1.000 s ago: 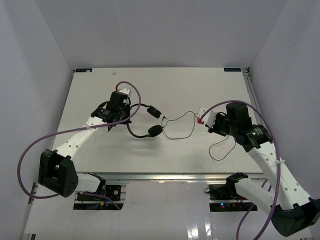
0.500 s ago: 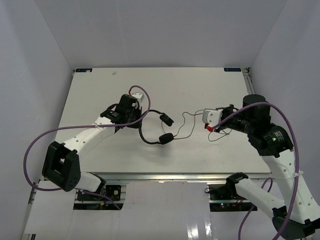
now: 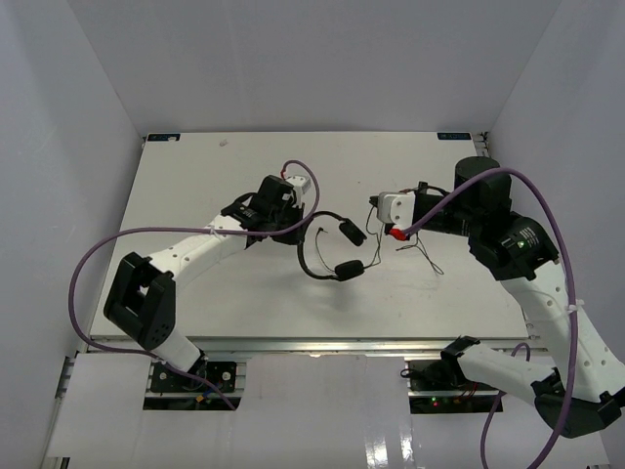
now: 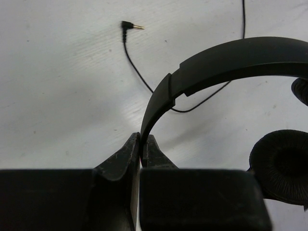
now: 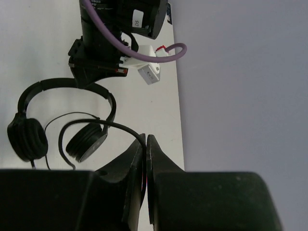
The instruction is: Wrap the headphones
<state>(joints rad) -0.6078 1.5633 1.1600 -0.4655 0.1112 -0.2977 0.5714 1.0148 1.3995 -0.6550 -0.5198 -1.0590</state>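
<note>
The black headphones [image 3: 337, 252] hang at the table's middle, with their two earcups [image 3: 350, 232] to the right of my left gripper [image 3: 296, 233]. That gripper [image 4: 141, 144] is shut on the thin headband [image 4: 231, 57]; one earcup [image 4: 281, 163] shows at the right. The plug [image 4: 132, 26] lies on the table beyond. My right gripper [image 3: 376, 207] is raised just right of the headphones and is shut on the thin cord [image 5: 115, 127]. The cord [image 3: 420, 254] also loops loosely on the table below it. Both earcups [image 5: 85, 142] show in the right wrist view.
The white table [image 3: 195, 176] is walled at the back and sides. Thick purple robot cables [image 3: 117, 244] arc from both arms. The left arm's wrist [image 5: 115, 33] fills the top of the right wrist view.
Both arms have moved toward the centre. My left gripper carried the headphones to the right. My right gripper rose and moved left with the cord, gathering its slack.
</note>
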